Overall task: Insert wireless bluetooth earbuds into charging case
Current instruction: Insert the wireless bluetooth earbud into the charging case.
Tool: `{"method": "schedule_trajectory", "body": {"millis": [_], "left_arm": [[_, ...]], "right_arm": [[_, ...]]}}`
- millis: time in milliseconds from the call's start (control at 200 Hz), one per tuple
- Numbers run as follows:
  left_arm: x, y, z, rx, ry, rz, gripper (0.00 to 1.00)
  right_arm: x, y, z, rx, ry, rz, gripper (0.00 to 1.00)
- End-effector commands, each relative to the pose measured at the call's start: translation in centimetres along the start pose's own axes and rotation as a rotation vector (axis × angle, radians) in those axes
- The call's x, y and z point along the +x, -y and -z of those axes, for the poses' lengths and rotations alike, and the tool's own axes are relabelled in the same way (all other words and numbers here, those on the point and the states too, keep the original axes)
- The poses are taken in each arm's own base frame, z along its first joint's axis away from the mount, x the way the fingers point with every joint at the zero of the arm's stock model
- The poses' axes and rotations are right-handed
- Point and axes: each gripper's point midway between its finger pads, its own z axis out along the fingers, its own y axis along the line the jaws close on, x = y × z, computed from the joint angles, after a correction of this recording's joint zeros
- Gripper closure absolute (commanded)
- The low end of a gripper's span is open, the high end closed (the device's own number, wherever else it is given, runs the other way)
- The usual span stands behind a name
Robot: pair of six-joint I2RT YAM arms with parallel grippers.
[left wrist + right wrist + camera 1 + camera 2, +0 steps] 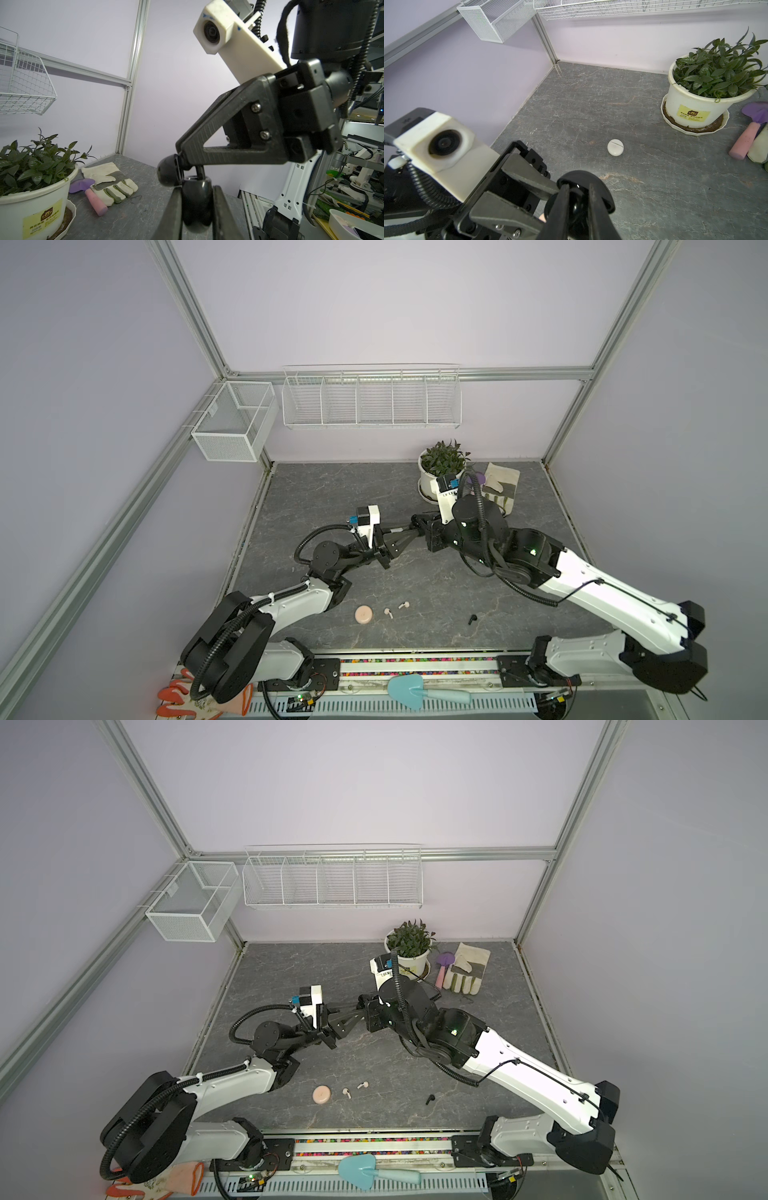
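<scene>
Black earbud point(200, 171) at the mouth of a black case point(196, 207), mid-tabletop point(332, 497)
The left end effector point(196, 191) is clenched on the open case — the right end effector point(578, 188) pinches the earbud's stem. 2 pink earbuds point(387, 612) lie at 6 o'clock, 1 loose black earbud point(472, 618) at 5.

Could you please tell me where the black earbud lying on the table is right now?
In both top views the black earbud lies alone on the grey table near its front edge, to the right of the two pale pink earbuds.
</scene>
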Motion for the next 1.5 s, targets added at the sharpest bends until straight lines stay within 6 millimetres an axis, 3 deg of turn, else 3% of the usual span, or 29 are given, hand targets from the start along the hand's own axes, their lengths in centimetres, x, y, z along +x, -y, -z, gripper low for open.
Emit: {"method": "schedule_trajectory", "body": {"millis": [0,230,495,760,984,1199,1334,1494], "left_arm": [[-3.3,2.5,0.1,0.075,0.102,-0.104,1.00],[-3.5,2.5,0.2,0.069,0.110,-0.112,1.00],[-3.9,2.8,0.3,0.073,0.120,-0.124,1.00],[-4.1,2.9,0.5,0.067,0.127,-0.131,1.00],[-3.6,2.6,0.6,0.054,0.120,-0.121,1.00],[-3.0,2.3,0.8,0.042,0.109,-0.104,1.00],[-2.5,2.1,0.7,0.041,0.097,-0.087,1.00],[-2.2,2.2,0.8,0.046,0.090,-0.075,1.00]], "right_arm": [[1.8,0.4,-0.7,0.025,-0.070,-0.003,0.81],[3.3,-0.1,-1.3,0.002,-0.122,0.001,0.79],[3.4,-0.7,-1.4,-0.024,-0.148,0.032,0.71],[0.9,-1.1,0.9,-0.035,-0.119,0.098,0.45],[-0.2,-1.2,3.1,-0.080,-0.133,0.130,0.30],[-0.4,0.0,5.0,-0.140,-0.151,0.096,0.29],[-0.7,-0.4,6.8,-0.212,-0.136,0.090,0.29],[1.8,2.4,6.8,-0.146,-0.176,0.044,0.30]]}}
